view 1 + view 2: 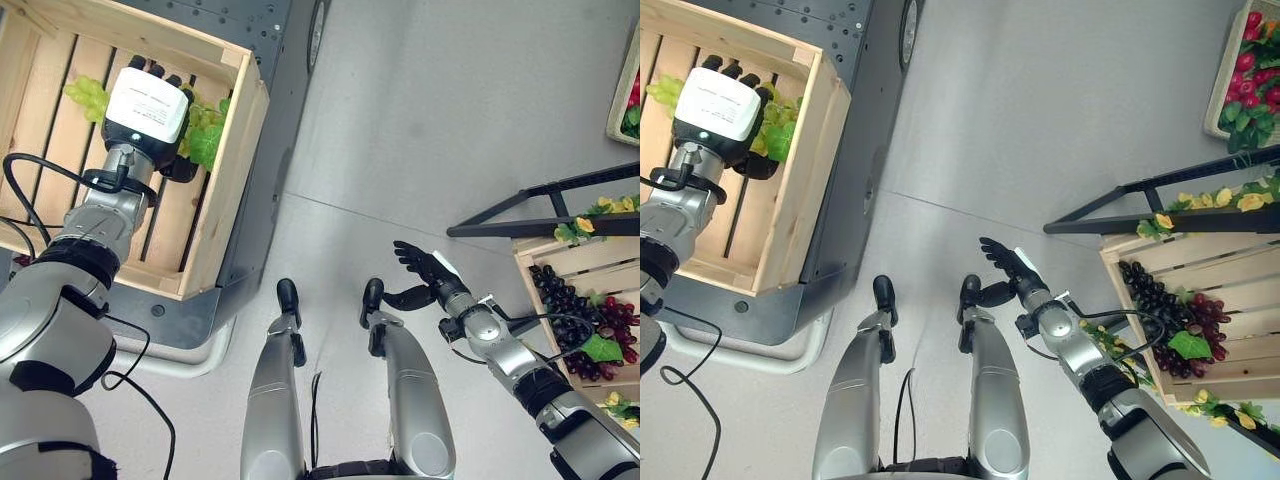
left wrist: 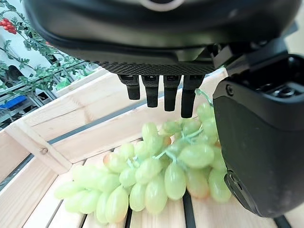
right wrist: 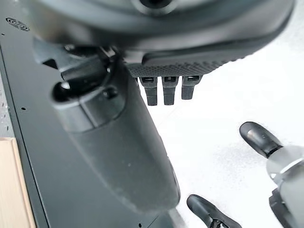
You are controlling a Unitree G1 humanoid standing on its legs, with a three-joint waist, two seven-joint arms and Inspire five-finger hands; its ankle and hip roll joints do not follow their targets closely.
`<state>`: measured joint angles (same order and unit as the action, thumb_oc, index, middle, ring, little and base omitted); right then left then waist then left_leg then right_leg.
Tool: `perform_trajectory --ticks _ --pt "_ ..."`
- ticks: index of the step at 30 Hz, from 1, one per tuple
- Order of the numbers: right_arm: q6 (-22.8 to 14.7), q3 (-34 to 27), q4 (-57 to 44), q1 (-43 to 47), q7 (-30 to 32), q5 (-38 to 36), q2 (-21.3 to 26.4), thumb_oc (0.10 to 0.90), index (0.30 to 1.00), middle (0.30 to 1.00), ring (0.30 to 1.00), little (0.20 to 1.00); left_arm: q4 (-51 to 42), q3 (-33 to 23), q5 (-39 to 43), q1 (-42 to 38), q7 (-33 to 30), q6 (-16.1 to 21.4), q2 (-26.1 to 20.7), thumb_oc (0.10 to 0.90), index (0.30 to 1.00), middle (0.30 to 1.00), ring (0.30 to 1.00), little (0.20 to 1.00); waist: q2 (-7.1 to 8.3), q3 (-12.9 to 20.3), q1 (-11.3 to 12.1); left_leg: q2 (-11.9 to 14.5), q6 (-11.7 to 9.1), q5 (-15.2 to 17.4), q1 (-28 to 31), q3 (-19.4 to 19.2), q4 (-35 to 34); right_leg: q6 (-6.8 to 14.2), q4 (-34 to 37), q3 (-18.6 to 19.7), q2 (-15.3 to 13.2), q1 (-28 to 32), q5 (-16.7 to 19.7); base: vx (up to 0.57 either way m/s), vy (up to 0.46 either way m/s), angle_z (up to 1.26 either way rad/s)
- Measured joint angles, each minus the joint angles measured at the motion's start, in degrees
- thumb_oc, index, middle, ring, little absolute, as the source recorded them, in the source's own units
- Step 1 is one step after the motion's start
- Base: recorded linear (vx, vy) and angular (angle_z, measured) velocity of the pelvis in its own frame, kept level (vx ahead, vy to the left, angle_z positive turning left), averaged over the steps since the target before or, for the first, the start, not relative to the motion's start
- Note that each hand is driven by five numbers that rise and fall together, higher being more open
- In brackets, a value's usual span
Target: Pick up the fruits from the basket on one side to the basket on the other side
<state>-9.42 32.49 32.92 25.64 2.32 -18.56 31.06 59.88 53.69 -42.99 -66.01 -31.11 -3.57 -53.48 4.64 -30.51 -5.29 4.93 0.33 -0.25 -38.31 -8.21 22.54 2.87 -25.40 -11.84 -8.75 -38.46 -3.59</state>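
Left hand [image 1: 150, 95]: held over the green grapes [image 2: 152, 178] inside the left crate [image 1: 225, 190], fingers straight, nothing gripped.
Green grapes: laid on the left crate's slats.
Right hand [image 1: 425, 270]: spread open, empty, between the left crate and the right crate [image 1: 545, 262].
Dark grapes [image 1: 575, 315]: seen in the right crate.

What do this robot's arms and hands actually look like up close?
Both arms are silver-grey metal with black bands at the joints and thin black cables looping alongside. The left hand is dark-fingered under a white boxy cover; the right hand is dark too, with a small white patch near its wrist.
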Motion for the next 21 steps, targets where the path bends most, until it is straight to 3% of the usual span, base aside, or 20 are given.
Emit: perform_trajectory --ticks 7,12,13,14,15,21 --pt "-0.2 0.0 -0.3 -0.2 0.0 0.0 0.0 0.8 0.9 0.9 0.9 0.9 1.0 0.0 2.0 -2.8 1.6 -0.1 -0.1 0.8 0.9 0.9 0.9 0.9 0.79 0.1 0.0 0.6 0.3 1.1 -2.1 0.0 2.1 0.2 0.2 -0.1 0.4 -1.0 0.1 -0.02 0.049 -0.02" --pt "-0.2 0.0 -2.0 0.0 0.1 -0.1 -0.3 0.8 0.9 0.9 0.9 0.9 1.1 0.0 5.3 -6.3 6.7 0.4 -0.7 0.8 0.9 0.9 0.9 0.9 1.07 0.1 0.1 1.2 0.3 1.4 -4.6 0.0 3.3 0.4 0.3 0.0 0.9 -2.4 0.3 -0.03 0.034 0.05" --pt "-0.2 0.0 -2.4 0.0 0.1 -0.1 -0.3 0.8 0.9 0.9 0.9 0.9 1.1 -0.1 6.0 -6.7 8.0 0.8 -0.7 0.762 0.844 0.844 0.844 0.844 1.15 0.1 0.1 1.2 0.3 1.4 -4.7 -0.1 3.3 0.2 0.4 0.0 0.9 -2.4 0.2 0.0 0.0 0.0" --pt "-0.2 0.0 -2.6 0.1 0.1 -0.1 -0.3 0.8 0.9 0.9 0.9 0.9 1.1 -0.2 6.7 -6.8 8.6 0.9 -0.7 0.566 0.549 0.549 0.549 0.549 1.19 0.2 0.1 1.2 0.3 1.4 -4.7 -0.1 3.3 0.3 0.4 0.0 0.9 -2.4 0.2 0.0 0.0 0.0" --pt "-0.2 0.0 -3.0 0.2 0.1 -0.1 -0.3 0.8 0.9 0.9 0.9 0.9 1.1 -0.3 8.0 -7.0 9.8 1.5 -1.0 0.4 0.3 0.3 0.3 0.3 1.31 0.2 0.0 1.2 0.4 1.5 -4.7 -0.2 3.4 0.4 0.6 0.0 0.9 -2.4 0.2 0.0 0.0 0.0" --pt "-0.4 0.0 -3.0 1.4 0.2 -0.1 -0.3 0.8 0.9 0.9 0.9 0.9 2.0 -0.6 10.2 -7.5 10.7 6.0 -2.5 0.4 0.3 0.3 0.3 0.3 1.38 0.2 0.0 1.2 0.8 1.6 -5.0 -0.3 3.9 1.0 1.3 0.1 1.2 -2.2 0.9 -0.02 -0.002 -0.01"
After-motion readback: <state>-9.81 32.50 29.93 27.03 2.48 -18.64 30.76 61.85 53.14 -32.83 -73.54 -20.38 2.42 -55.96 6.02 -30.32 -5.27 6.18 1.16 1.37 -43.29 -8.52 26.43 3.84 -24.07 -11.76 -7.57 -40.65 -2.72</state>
